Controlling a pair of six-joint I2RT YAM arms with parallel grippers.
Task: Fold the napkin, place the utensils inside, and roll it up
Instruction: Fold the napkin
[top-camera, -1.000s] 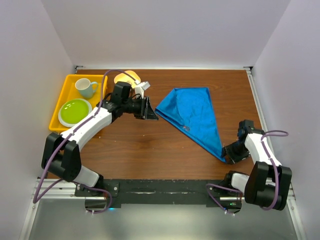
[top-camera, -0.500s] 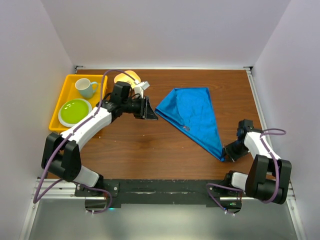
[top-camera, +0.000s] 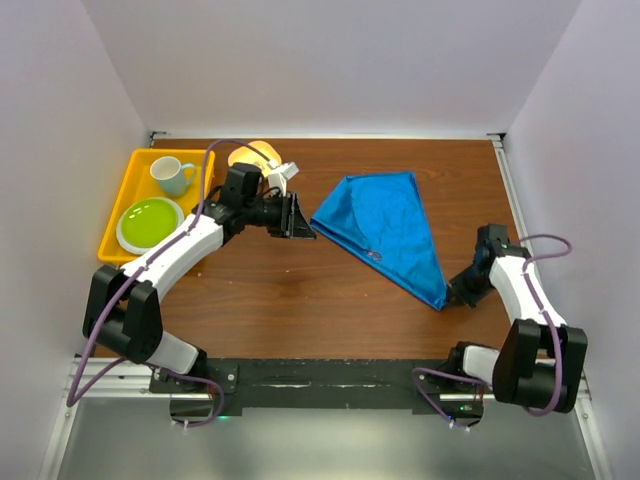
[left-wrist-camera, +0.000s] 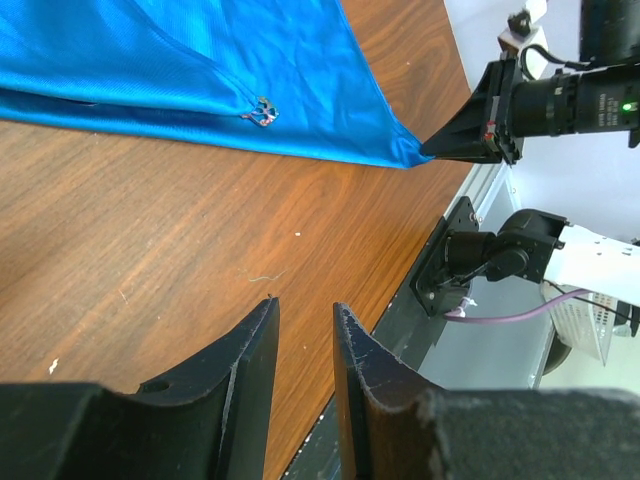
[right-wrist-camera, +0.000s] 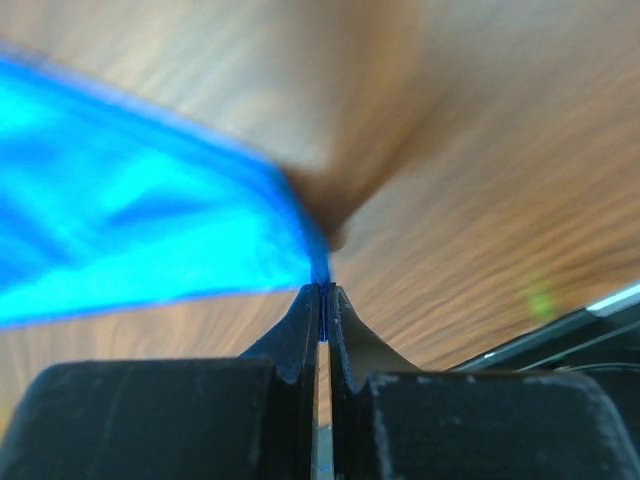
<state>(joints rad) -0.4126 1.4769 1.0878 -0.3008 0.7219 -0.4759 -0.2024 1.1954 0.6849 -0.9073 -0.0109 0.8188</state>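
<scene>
The blue napkin (top-camera: 385, 228) lies folded into a long triangle right of the table's middle. It also shows in the left wrist view (left-wrist-camera: 180, 70) and the right wrist view (right-wrist-camera: 130, 230). A small iridescent utensil tip (top-camera: 372, 256) peeks out at the napkin's left folded edge, seen too in the left wrist view (left-wrist-camera: 262, 113); the rest of it is hidden under the cloth. My right gripper (top-camera: 456, 296) (right-wrist-camera: 324, 287) is shut on the napkin's near pointed corner. My left gripper (top-camera: 300, 222) (left-wrist-camera: 305, 303) is slightly open and empty, just left of the napkin's left corner.
A yellow tray (top-camera: 115, 228) at the far left holds a pale mug (top-camera: 172, 176) and a green plate (top-camera: 150, 222). An orange and white object (top-camera: 255, 155) lies behind my left wrist. White walls close in three sides.
My right gripper has moved a little away from the near edge, carrying the napkin's near corner with it. The left arm has not moved.
</scene>
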